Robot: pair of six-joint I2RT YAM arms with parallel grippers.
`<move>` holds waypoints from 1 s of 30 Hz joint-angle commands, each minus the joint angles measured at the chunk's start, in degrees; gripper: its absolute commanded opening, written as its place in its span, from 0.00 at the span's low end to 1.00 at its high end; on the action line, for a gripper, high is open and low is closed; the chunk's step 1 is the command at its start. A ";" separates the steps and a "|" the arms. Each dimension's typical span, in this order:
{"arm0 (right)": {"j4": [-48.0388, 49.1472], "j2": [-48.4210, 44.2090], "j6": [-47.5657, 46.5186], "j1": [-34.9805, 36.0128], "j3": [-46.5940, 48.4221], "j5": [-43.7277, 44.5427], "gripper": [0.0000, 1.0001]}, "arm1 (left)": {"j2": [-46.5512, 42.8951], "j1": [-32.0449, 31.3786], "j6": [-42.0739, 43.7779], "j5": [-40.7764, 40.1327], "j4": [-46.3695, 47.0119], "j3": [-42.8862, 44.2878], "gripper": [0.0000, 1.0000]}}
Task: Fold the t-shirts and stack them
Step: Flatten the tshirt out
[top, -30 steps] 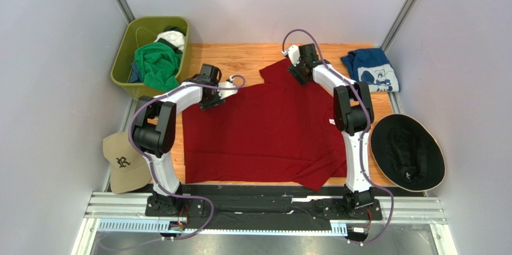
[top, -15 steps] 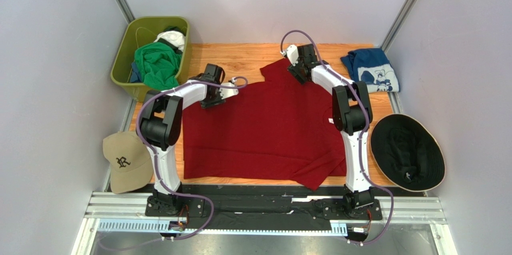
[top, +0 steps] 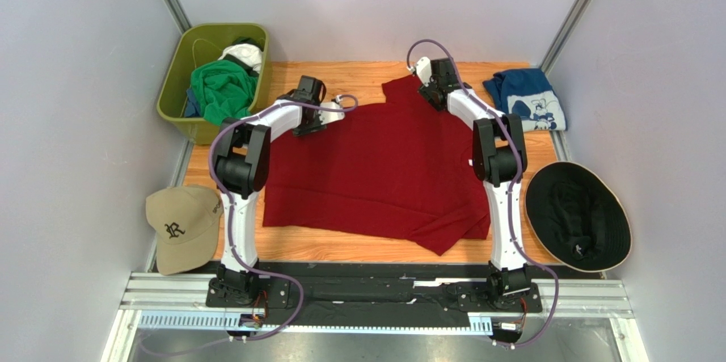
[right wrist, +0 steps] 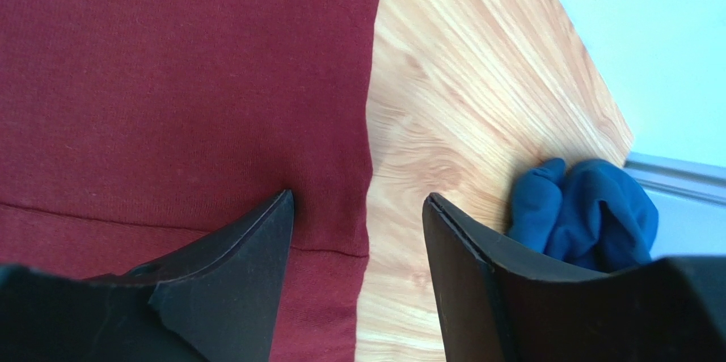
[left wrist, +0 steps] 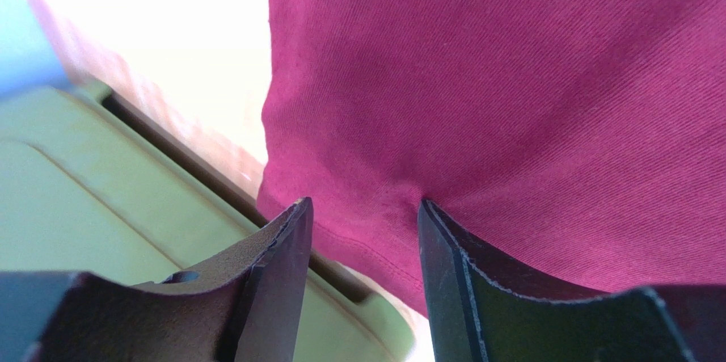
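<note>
Evidently both stand parted, left pincer (left wrist: pixel 362 205) and right pincer (right wrist: pixel 358 197), astride the large dark red cloth t-shirt (top: pixel 375 175); a shallow bite may slip off.

The tan cap (top: pixel 183 234) has one fancy dark letter on its front, and it looks like an R (the curly old kind). The white print on the navy-blue t-shirt (top: pixel 527 98) is too small to read.
</note>
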 commanded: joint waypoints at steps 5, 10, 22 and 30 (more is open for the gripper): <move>-0.50 5.43 -2.90 -3.77 6.87 3.32 0.62 | 8.32 0.06 3.39 0.81 -1.11 11.11 0.57; 0.12 8.25 -3.78 -4.03 11.35 3.41 0.62 | 12.19 -0.03 4.00 0.64 -0.76 16.91 0.57; 4.51 16.16 -7.55 -3.86 22.96 4.98 0.63 | 19.84 -0.12 6.02 -0.59 3.89 25.00 0.57; 6.27 14.15 -7.83 -3.86 21.47 5.60 0.63 | 20.82 -0.12 4.89 -2.44 11.53 26.06 0.59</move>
